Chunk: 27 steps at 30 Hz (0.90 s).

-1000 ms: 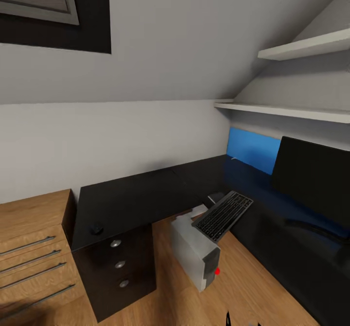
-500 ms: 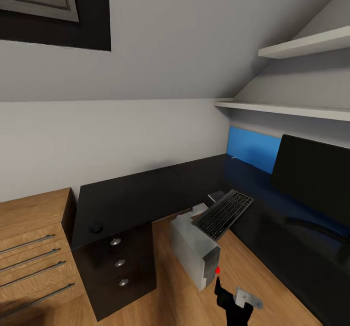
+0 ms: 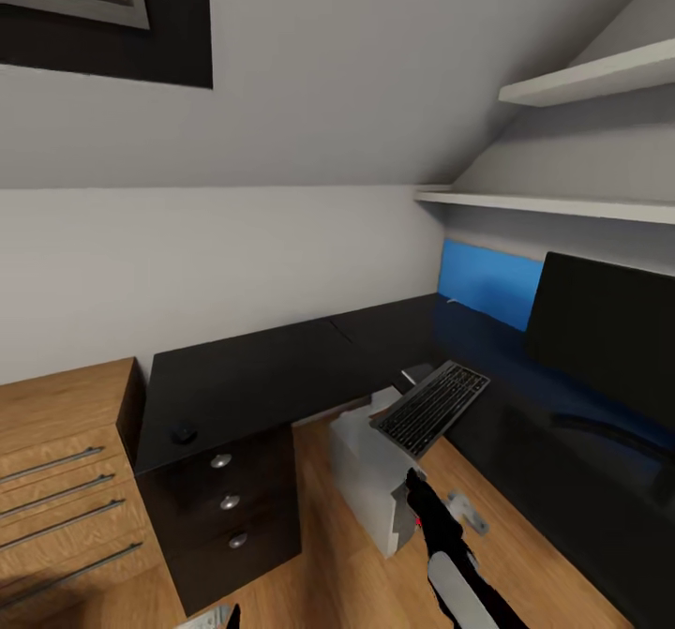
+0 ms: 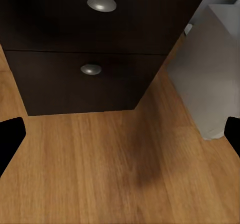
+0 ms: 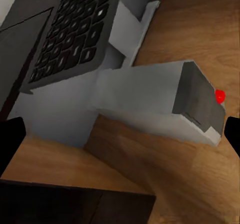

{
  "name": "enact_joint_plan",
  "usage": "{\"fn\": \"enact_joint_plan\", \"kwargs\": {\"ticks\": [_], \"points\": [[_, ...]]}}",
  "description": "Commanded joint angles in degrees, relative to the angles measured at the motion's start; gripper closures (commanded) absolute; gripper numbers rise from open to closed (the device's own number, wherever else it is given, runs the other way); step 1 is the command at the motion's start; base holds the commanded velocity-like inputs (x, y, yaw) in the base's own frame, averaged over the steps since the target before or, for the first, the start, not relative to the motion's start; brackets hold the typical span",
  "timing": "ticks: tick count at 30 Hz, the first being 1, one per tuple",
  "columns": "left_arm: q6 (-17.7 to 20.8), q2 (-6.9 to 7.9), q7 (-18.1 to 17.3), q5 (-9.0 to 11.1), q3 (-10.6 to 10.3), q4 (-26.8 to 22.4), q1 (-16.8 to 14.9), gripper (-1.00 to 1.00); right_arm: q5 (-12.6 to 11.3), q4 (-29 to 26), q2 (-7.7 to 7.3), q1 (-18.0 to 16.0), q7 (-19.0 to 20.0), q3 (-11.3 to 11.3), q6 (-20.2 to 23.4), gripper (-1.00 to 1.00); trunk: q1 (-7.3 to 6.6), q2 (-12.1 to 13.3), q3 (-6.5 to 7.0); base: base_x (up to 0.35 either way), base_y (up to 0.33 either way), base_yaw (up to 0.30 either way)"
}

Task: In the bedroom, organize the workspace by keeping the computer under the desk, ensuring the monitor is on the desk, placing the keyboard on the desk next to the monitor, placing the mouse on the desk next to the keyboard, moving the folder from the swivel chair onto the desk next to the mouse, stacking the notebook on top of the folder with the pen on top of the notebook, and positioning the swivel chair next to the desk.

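— Looking over the corner, where does the computer [image 3: 375,479] sit?
— On the wooden floor [image 3: 506,554], a grey tower with a red light, partly under the black L-shaped surface [image 3: 281,366]. The keyboard [image 3: 433,407] lies on the inner corner of the surface, one end sticking out over the edge above the tower.
— And the monitor [image 3: 605,334]?
— It stands on the right wing of the surface, in front of a blue panel [image 3: 487,282], under two white shelves [image 3: 562,205].
— What about the mouse [image 3: 184,433]?
— A small dark object, likely the mouse, rests on the left wing, near the front edge above the drawer unit [image 3: 225,516].
— The arms?
— The right tool [image 3: 414,493] hangs just beside the computer's front end; in the right wrist view its fingers [image 5: 10,144] stand wide apart, released, framing the tower and keyboard. The left tool [image 4: 120,134] is released too, its fingertips [image 4: 10,139] spread at the picture's edges, facing the floor and two round drawer knobs [image 4: 101,3]
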Motion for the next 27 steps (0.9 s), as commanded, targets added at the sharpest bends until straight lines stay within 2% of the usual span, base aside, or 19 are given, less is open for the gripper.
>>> {"fn": "enact_joint_plan", "kwargs": {"ticks": [1, 4, 5, 6, 8, 9, 10, 12, 13, 15, 17, 19, 20, 21, 22, 23, 24, 25, 27], "points": [[-0.3, 0.12, 0.4, 0.2, -0.4, -0.2, -0.1, -1.0, -2.1, -0.1, -0.08, -0.3, 2.1, -0.9, 1.7, -1.0, 0.23, -0.5, -0.25, 0.0, 0.0, 0.0], [-0.2, 0.18, 0.5, 0.2, -0.4, -0.3, -0.1, -1.0, -4.3, 0.0, -0.19, -0.5, 7.5, -2.3, 6.3, -1.0, 0.89, -1.7, -0.79, 0.0, 0.0, 0.0], [-0.2, 0.24, 0.5, 0.2, -0.4, -0.3, -0.1, -1.0, -6.2, 0.5, -0.79, -0.6, 12.3, -6.3, 11.6, -1.0, 1.11, -2.1, -0.97, 0.0, 0.0, 0.0], [-0.2, 0.26, 0.5, 0.2, -0.4, -0.3, -0.1, -1.0, -6.8, 0.6, -1.2, -0.6, 13.2, -8.7, 13.5, -1.0, 1.33, -2.5, -1.15, 0.0, 0.0, 0.0], [-0.2, 0.23, 0.6, 0.2, -0.5, -0.3, -0.1, -1.0, -7.4, 0.7, -1.57, -0.6, 13.8, -11.1, 15.5, -1.0, 1.76, -3.3, -1.51, 0.0, 0.0, 0.0], [0.0, 0.26, 0.9, 0.2, -0.6, -1.5, -0.1, -1.0, -8.1, 0.8, -2.29, -0.6, 14.9, -15.4, 21.2, -1.0, 1.98, -3.7, -1.69, 0.0, 0.0, 0.0], [0.0, 0.27, 1.1, 0.2, -0.7, -2.2, -0.1, -1.0, -8.2, 0.8, -2.46, -0.6, 15.1, -16.0, 22.3, -1.0, 2.2, -4.1, -1.87, 0.0, 0.0, 0.0], [0.2, 0.34, 2.5, 0.1, -2.5, -5.4, -0.1, -1.0, -8.3, 0.8, -3.54, -0.6, 16.9, -18.2, 26.3, -1.0, 2.64, -4.9, -2.23, 0.0, 0.0, 0.0], [0.2, 0.51, 3.9, -0.1, -4.9, -6.6, -0.1, -1.0, -8.4, 0.9, -4.25, -0.6, 18.6, -19.7, 27.5, -1.0, 2.86, -5.3, -2.41, 0.0, 0.0, 0.0], [0.1, 1.08, 4.3, 0.0, -6.0, -7.4, -0.1, -1.0, -8.4, 1.3, -4.72, -0.6, 19.7, -20.3, 28.0, -1.0, 3.3, -6.1, -2.77, 0.0, 0.0, 0.0], [0.1, 2.85, 4.5, 0.1, -6.7, -9.3, -0.1, -1.0, -8.5, 2.0, -5.26, -0.6, 20.8, -20.8, 28.3, -1.0, 3.74, -6.9, -3.13, 0.0, 0.0, 0.0], [0.4, 5.88, 4.3, 0.3, -7.0, -12.7, -0.1, -1.0, -8.5, 2.3, -5.91, -0.6, 21.3, -21.0, 28.5, -1.0, 4.18, -7.7, -3.49, 0.0, 0.0, 0.0], [0.6, 6.67, 4.0, 0.4, -7.0, -13.5, -0.1, -1.0, -8.6, 2.3, -6.02, -0.6, 21.4, -21.0, 28.5, -1.0, 4.4, -8.1, -3.66, 0.0, 0.0, 0.0], [0.8, 8.34, 2.4, 1.3, -7.1, -15.2, -0.1, -1.0, -8.6, 2.3, -6.19, -0.6, 21.5, -21.0, 28.5, -1.0, 4.62, -8.5, -3.84, 0.0, 0.0, 0.0], [0.8, 9.07, 1.6, 1.8, -7.1, -16.0, -0.1, -1.0, -8.6, 2.4, -6.25, -0.6, 21.6, -21.0, 28.5, -1.0, 4.84, -8.9, -4.02, 0.0, 0.0, 0.0], [1.0, 10.57, -0.8, 3.1, -7.2, -17.3, -0.1, -1.0, -8.6, 2.4, -6.34, -0.6, 21.6, -21.1, 28.6, -1.0, 5.06, -9.3, -4.2, 0.0, 0.0, 0.0], [1.1, 11.32, -2.4, 4.0, -7.2, -17.8, -0.1, -1.0, -8.6, 2.4, -6.37, -0.6, 21.7, -21.1, 28.6, -1.0, 5.28, -9.7, -4.38, 0.0, 0.0, 0.0], [1.4, 12.78, -6.2, 6.0, -7.2, -18.6, -0.1, -1.0, -8.6, 2.4, -6.41, -0.6, 21.7, -21.1, 28.6, -1.0, 5.5, -10.1, -4.56, 0.0, 0.0, 0.0], [2.3, 14.04, -10.7, 8.4, -7.1, -19.0, -0.1, -1.0, -8.6, 2.4, -6.44, -0.6, 21.7, -21.1, 28.6, -1.0, 5.94, -10.9, -4.92, 0.0, 0.0, 0.0]]}}
